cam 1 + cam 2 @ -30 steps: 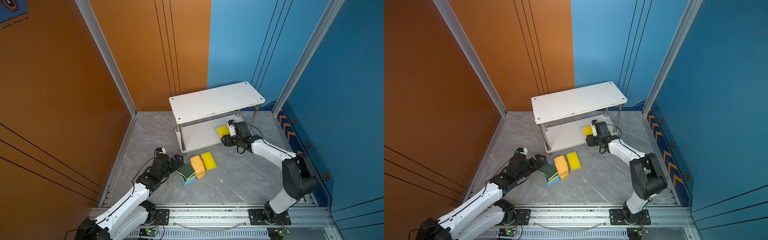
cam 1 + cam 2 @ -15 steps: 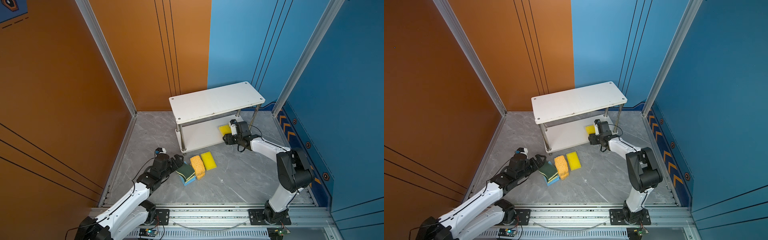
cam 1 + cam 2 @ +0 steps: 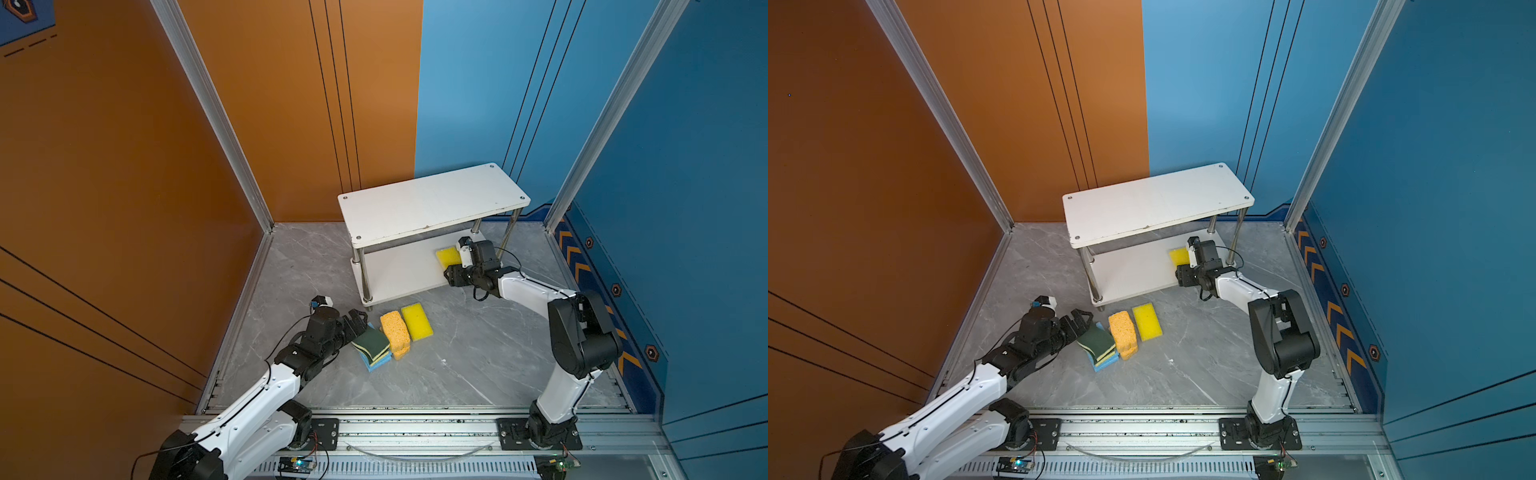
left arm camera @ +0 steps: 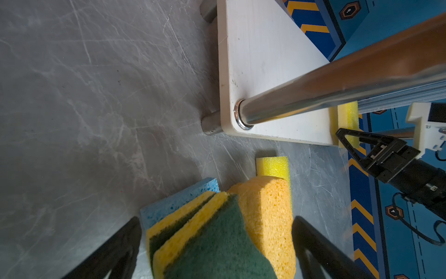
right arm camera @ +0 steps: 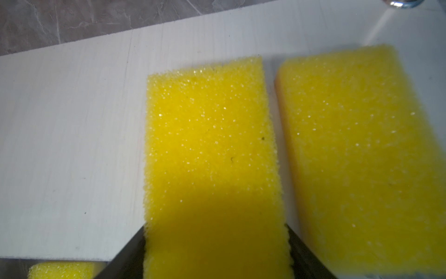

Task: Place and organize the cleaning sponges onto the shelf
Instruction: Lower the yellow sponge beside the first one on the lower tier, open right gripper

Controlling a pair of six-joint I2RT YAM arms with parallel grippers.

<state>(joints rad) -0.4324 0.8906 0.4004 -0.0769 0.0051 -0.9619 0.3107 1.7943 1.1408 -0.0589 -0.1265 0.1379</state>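
Shelf (image 3: 432,203): white, two-tier, chrome posts. Right tool (image 5: 214,229) clamps a bright yellow sponge (image 5: 210,135) on the shelf's lower board, beside a second yellow sponge (image 5: 357,145). Left tool (image 4: 216,219), released, faces green-topped sponges (image 4: 212,253) on the table (image 3: 457,365) before the shelf.

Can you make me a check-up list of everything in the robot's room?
Surface: grey marbled floor.
Job's things: white shelf; one yellow sponge lies on its lower board; sponge pile on the floor in front.
Clutter: nothing seen.
Grippers: right gripper holds a second yellow sponge at the lower board; left gripper open around the pile.
Cables: black cable loops by the right wrist.
Surroundings: orange wall, blue wall, metal rail.
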